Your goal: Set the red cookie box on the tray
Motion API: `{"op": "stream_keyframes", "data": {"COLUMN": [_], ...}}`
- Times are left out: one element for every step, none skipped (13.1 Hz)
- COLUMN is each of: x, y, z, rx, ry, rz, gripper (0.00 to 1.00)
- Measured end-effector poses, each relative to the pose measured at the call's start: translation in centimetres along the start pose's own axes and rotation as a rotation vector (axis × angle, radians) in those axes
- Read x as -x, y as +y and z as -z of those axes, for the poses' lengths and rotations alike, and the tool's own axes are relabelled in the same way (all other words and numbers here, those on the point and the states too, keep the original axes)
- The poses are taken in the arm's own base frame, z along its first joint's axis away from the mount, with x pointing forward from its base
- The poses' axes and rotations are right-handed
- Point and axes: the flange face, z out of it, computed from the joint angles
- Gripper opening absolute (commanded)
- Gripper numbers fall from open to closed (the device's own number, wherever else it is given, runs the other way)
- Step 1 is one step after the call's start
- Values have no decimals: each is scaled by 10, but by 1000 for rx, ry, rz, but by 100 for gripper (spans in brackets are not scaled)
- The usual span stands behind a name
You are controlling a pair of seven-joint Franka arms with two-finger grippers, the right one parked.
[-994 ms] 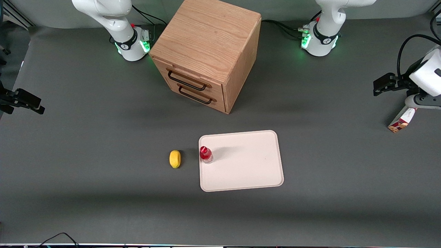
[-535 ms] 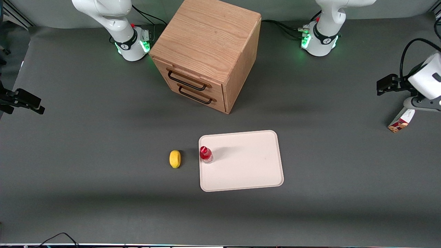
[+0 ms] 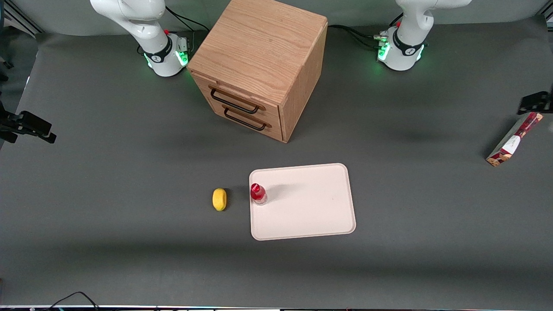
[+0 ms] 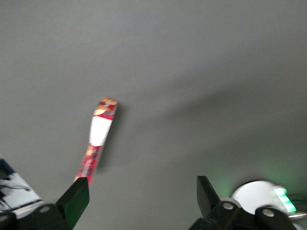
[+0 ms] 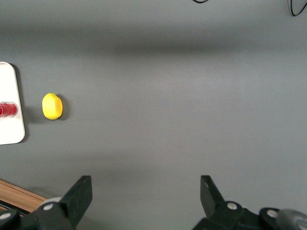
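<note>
The gripper (image 4: pixel 139 194), fingers spread wide and holding nothing, hangs high above the red cookie box (image 3: pixel 514 139), well apart from the tray (image 3: pixel 311 216).

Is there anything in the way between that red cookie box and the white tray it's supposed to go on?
Nothing visible. Bare table separates the red cookie box from the tray. A small red-capped bottle stands at one tray edge, leaving room. The open claw hovers high above the box.

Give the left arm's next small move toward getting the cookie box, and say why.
Probably shift the gripper sideways to centre its open fingers over the red cookie box, then descend. The box lies on the table toward the working arm's end, not between the fingers, still off the tray.
</note>
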Motion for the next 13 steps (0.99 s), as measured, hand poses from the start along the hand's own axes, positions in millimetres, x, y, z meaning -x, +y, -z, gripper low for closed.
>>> {"op": "stream_keyframes", "data": {"x": [12,23,35,47,60,72,84,93,98,100,101,104,106], "y": [-16,-31,-46,-60,-72,-82,-87,-90,-93,-95,-98,-101,-105], "z": [-15,-31,-50,-69,-90,-111,-131,-148,-163,-176,-189,-202,-215], "rx": [-17,-31,-45,-68,-94,-116,-129,-139,-159,-188,-212,-218,-203], "ry": [7,18,35,59,82,99,107,111,117,124,128,132,146], "rz": [-31,-57,-87,-123,-159,-190,-217,-243,-268,-291,-310,-318,-319], "gripper": [100,100,100,100,100,100,100,100,100,100,100,100,100]}}
